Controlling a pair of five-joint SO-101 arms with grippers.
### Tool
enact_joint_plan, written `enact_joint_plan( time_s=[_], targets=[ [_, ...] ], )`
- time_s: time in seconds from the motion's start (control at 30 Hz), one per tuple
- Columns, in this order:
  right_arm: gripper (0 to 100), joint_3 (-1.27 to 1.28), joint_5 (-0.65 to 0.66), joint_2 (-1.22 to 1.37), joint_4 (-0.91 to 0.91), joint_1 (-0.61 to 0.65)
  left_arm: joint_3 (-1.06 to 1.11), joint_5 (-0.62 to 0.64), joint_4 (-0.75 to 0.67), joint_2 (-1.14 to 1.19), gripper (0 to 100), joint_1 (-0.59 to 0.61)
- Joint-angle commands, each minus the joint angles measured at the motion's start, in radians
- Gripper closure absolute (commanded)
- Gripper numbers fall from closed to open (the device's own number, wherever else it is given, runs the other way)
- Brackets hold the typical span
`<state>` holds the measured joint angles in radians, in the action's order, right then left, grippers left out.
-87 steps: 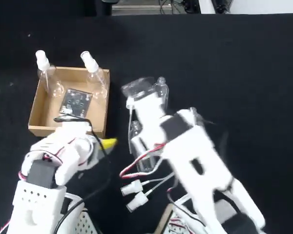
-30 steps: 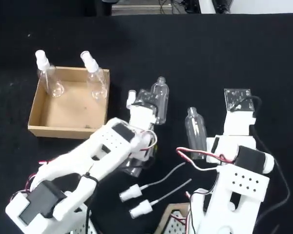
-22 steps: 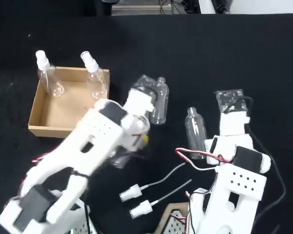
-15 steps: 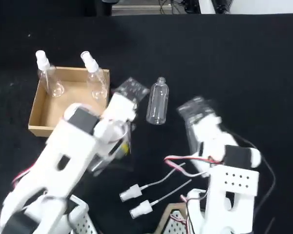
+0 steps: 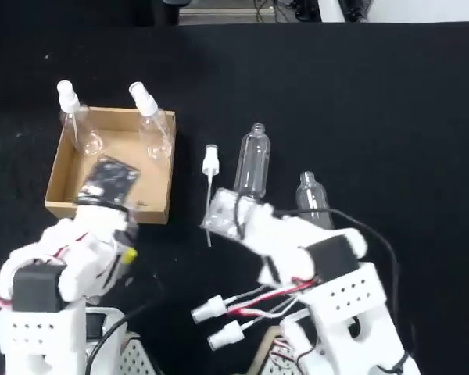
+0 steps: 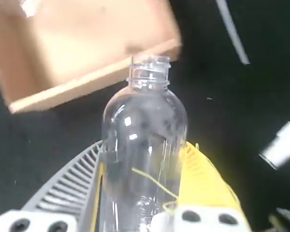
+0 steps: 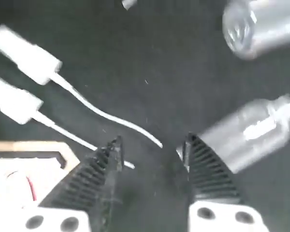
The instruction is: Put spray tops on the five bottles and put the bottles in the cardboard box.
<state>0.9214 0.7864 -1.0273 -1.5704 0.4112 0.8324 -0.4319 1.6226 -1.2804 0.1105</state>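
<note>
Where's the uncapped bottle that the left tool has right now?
The uncapped bottle is clamped in the left tool, low on the left in the high view, its open neck pointing at the near wall of the cardboard box.

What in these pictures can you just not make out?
- High view: the right arm covers the lower part of one topless bottle.
- Left wrist view: the picture's edge cuts off the base of the held bottle in the left claw.
- Left wrist view: a white shape at the edge is too blurred to name.
</note>
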Motion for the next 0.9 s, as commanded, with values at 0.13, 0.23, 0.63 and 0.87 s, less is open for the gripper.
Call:
enact_joint_plan(
  time_s=[0.13,0.23,0.63,0.87],
  targets=[
    [80.1,0.008,-0.012,-0.013,0.040,0.321,0.058,0.097,-0.132,-0.021,97,0.147],
    [80.0,0.033,-0.015,0.041,0.087,0.388,0.059,0.104,-0.143,-0.009,97,0.147],
    [78.9,0.028,-0.006,0.286,0.130,0.611,0.062,0.218,-0.173,-0.014,97,0.153],
    [73.7,0.104,-0.009,0.294,0.244,0.644,0.062,0.216,-0.170,-0.014,97,0.156]
  ],
)
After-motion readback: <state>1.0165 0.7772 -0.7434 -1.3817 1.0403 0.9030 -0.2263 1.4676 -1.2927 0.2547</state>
